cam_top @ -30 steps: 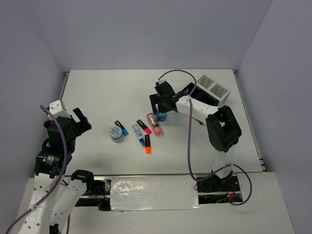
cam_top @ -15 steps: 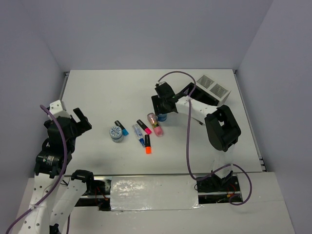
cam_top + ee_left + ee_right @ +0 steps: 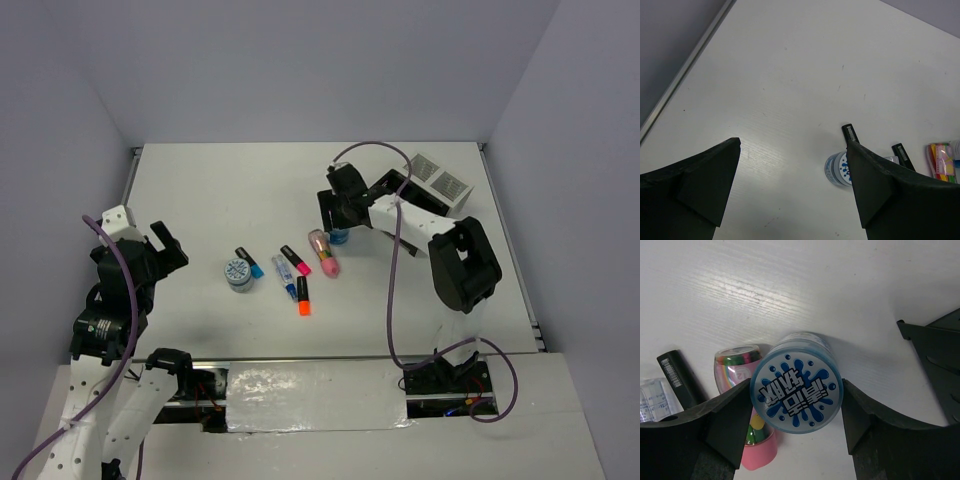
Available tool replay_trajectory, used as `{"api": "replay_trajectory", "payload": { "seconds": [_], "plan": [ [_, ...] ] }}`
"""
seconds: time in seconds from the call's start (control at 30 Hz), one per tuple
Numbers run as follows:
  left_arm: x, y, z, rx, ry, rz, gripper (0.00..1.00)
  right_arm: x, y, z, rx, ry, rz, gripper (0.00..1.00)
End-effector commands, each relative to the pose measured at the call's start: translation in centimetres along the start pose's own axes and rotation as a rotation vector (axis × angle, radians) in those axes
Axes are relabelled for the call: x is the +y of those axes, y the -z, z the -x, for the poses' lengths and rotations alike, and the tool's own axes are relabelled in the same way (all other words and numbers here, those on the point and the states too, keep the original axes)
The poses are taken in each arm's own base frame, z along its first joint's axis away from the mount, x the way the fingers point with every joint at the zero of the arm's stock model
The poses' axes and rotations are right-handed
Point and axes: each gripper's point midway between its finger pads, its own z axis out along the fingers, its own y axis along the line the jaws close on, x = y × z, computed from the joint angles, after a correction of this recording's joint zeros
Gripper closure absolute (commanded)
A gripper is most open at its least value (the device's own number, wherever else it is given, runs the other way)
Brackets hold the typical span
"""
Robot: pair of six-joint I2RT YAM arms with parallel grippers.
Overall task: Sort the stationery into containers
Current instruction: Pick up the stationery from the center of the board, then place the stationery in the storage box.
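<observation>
My right gripper (image 3: 796,390) is shut on a round blue-white roll (image 3: 796,396), one finger pressed to each side of it. In the top view that gripper (image 3: 338,226) stands mid-table over the roll (image 3: 338,238). A pink capsule (image 3: 758,450) lies just left of it. Further left lie a pink-capped highlighter (image 3: 295,260), a white-blue marker (image 3: 285,275), an orange-capped highlighter (image 3: 302,297), a blue-capped highlighter (image 3: 249,263) and a second roll (image 3: 238,272). The black container (image 3: 398,186) and the white mesh container (image 3: 438,180) stand at the back right. My left gripper (image 3: 165,250) is open over bare table at the left.
In the right wrist view the black container's wall (image 3: 935,347) is close on the right. In the left wrist view the second roll (image 3: 836,170) shows beside my right finger (image 3: 875,190). The table's raised edge (image 3: 133,180) runs along the far left.
The right gripper's fingers have closed onto the roll and shifted slightly right and back with it. The pink capsule has turned a little. The left arm has not moved.
</observation>
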Motion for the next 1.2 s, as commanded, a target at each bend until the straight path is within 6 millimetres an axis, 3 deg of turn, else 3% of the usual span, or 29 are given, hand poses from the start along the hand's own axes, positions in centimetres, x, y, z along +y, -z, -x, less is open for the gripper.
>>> {"api": "replay_trajectory", "payload": {
  "seconds": [0.0,0.17,0.43,0.53,0.63,0.83,1.17],
  "plan": [
    [-0.6,-0.1,1.4,-0.043,0.009,-0.022,0.01,-0.6,2.6,3.4,-0.105,-0.016,0.008,1.0],
    [-0.7,-0.2,1.4,-0.041,0.007,-0.023,0.01,-0.9,3.0,3.5,-0.109,-0.014,0.004,1.0],
    [-0.6,-0.2,1.3,-0.038,0.005,-0.023,0.01,-1.4,6.2,6.5,-0.174,-0.008,-0.001,1.0],
    [-0.7,-0.1,1.3,-0.04,0.005,-0.027,0.01,-1.9,7.7,7.8,-0.205,0.0,-0.025,1.0],
    [-0.7,-0.1,1.3,-0.041,0.006,-0.029,0.01,-3.0,10.5,11.0,-0.281,-0.008,-0.041,1.0],
    [-0.6,0.1,1.4,-0.048,0.009,-0.029,0.01,-8.4,15.7,15.4,-0.391,-0.097,-0.074,1.0],
    [-0.7,0.1,1.5,-0.05,0.011,-0.035,0.01,-16.1,22.0,18.2,-0.554,-0.202,-0.199,1.0]
  ]
}}
